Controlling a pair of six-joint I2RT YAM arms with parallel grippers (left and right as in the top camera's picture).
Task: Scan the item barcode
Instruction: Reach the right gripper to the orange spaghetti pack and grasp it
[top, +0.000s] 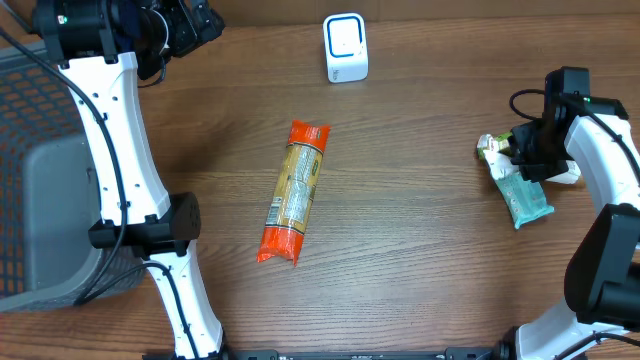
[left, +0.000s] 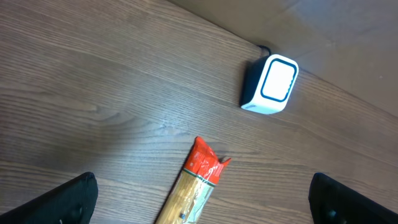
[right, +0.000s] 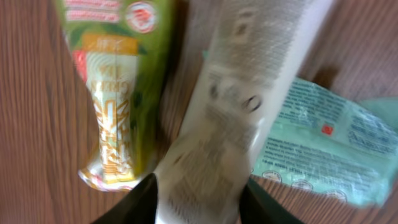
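Overhead: the scanner (top: 346, 48) sits at the far side of the table (top: 430, 260) and a pasta packet (top: 294, 192) lies mid-table. The right gripper (top: 522, 150) is over a pile well off to the side.

Left wrist: the left gripper (left: 202, 190) gapes wide, holding nothing.

Right wrist: a white tube (right: 239, 112), probably the item, sits between the fingers (right: 140, 199). Clamped or loose? Can't tell, too blurry. With a loose hold it'd likely slip onto the green packet (right: 115, 81) on the lift.

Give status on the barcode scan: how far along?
Done: nothing visibly; the scanner stands alone at the far edge, and the pasta pack lies mid-table. In hand: the right pincer straddles the white tube beside a green packet; grip unclear. Remaining: lift it, show its barcode to the scanner.
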